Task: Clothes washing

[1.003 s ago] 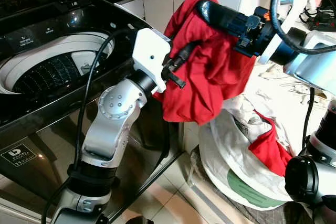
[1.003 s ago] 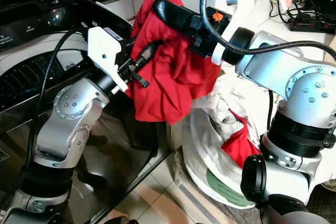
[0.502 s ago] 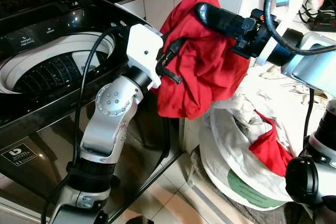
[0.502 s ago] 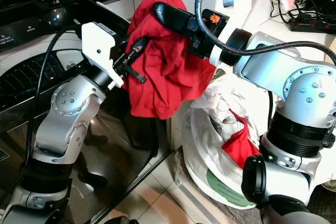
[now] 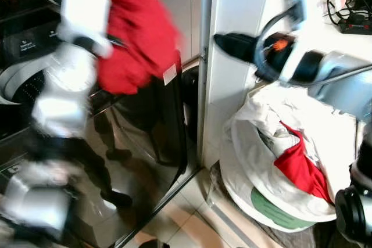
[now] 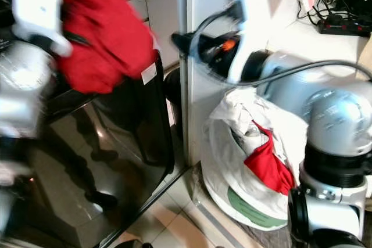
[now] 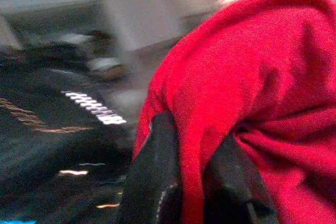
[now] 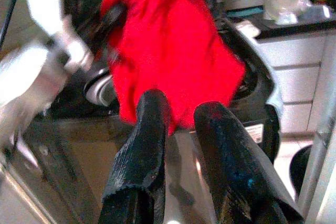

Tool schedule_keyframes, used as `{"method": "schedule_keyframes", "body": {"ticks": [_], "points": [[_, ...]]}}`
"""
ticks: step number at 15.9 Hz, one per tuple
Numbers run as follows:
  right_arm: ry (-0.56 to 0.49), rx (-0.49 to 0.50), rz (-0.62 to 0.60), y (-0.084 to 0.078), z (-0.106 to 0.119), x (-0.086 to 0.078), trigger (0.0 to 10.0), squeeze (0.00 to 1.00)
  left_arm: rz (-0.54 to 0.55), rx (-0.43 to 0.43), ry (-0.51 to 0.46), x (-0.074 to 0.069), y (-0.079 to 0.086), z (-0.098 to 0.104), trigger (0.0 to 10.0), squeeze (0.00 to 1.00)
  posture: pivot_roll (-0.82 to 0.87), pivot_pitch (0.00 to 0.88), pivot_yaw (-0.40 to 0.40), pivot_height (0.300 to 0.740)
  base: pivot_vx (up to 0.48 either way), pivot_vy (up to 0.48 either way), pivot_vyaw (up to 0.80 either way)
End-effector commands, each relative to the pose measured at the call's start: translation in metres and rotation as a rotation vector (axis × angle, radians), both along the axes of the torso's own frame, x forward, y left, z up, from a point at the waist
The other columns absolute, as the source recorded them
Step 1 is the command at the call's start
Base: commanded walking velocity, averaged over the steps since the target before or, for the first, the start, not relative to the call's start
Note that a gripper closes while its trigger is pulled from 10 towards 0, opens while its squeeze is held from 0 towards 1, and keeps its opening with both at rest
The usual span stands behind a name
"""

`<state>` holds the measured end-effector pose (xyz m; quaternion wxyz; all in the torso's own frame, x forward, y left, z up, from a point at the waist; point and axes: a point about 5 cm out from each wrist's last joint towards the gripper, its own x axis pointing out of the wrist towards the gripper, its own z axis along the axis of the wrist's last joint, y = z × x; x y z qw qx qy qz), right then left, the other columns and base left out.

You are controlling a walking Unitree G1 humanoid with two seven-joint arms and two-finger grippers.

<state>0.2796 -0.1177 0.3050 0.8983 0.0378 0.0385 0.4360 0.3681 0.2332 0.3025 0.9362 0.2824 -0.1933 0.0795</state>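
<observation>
Overhead, the left claw [image 7: 194,182] was clamped on the red garment [image 5: 136,33], holding it, blurred, above the dark washing machine [image 5: 35,79]. The right claw [image 8: 181,129] was empty, its fingers slightly parted, beside the white pillar [image 5: 238,4] above the white laundry bag [image 5: 273,166], where another red cloth [image 5: 299,166] lay.

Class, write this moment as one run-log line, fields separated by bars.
left gripper: shut on red garment | right gripper: empty, apart from it | washing machine: beneath the garment | laundry bag: holds more clothes
</observation>
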Motion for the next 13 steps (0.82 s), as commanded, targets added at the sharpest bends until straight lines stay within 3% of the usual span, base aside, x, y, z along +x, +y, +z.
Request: {"method": "schedule_keyframes", "body": {"ticks": [1,3,4,5,6,7,8,9,13], "points": [[-0.036,-0.036,0.01,0.007,-0.002,-0.002,10.0,0.0,0.12,0.065,-0.047,0.003,0.02,0.014,0.0,0.0,-0.07,0.0,0.071,0.74,0.0,0.0,0.0],[-0.039,-0.09,-0.036,0.016,-0.01,0.005,10.0,0.0,0.166,0.059,0.064,0.016,0.035,0.003,0.0,0.0,-0.07,0.0,0.07,0.74,0.0,0.0,0.0],[-0.037,-0.121,-0.057,0.023,-0.015,0.009,10.0,0.0,0.164,0.047,0.166,0.024,0.039,-0.012,0.0,0.0,-0.07,0.0,0.068,0.74,0.0,0.0,0.0],[-0.03,-0.116,-0.052,0.028,-0.016,0.009,10.0,0.0,0.159,0.059,0.249,0.028,0.038,-0.025,2.4,0.0,-0.08,0.0,0.067,0.74,0.0,0.0,0.0],[-0.03,-0.115,-0.046,0.032,-0.016,0.008,10.0,0.0,0.16,0.036,0.304,0.03,0.04,-0.034,10.0,0.0,-0.08,0.0,0.068,0.74,0.0,0.0,0.0],[-0.036,-0.115,-0.035,0.038,-0.016,0.007,10.0,0.0,0.175,0.041,0.391,0.032,0.041,-0.049,10.0,0.0,-0.09,0.0,0.073,0.74,0.0,0.0,0.0],[-0.044,-0.121,-0.031,0.04,-0.017,0.006,10.0,0.0,0.175,0.029,0.405,0.033,0.042,-0.051,10.0,0.14,-0.1,0.0,0.079,0.74,0.0,0.0,0.0],[-0.045,-0.129,-0.028,0.041,-0.019,0.004,10.0,0.0,0.15,0.007,0.417,0.035,0.04,-0.051,10.0,1.0,-0.1,0.0,0.086,0.74,0.0,0.0,0.0],[-0.023,-0.14,-0.029,0.039,-0.023,0.002,10.0,0.0,0.133,0.007,0.47,0.037,0.039,-0.051,10.0,1.0,-0.1,0.0,0.088,0.74,0.0,0.0,0.0]]}}
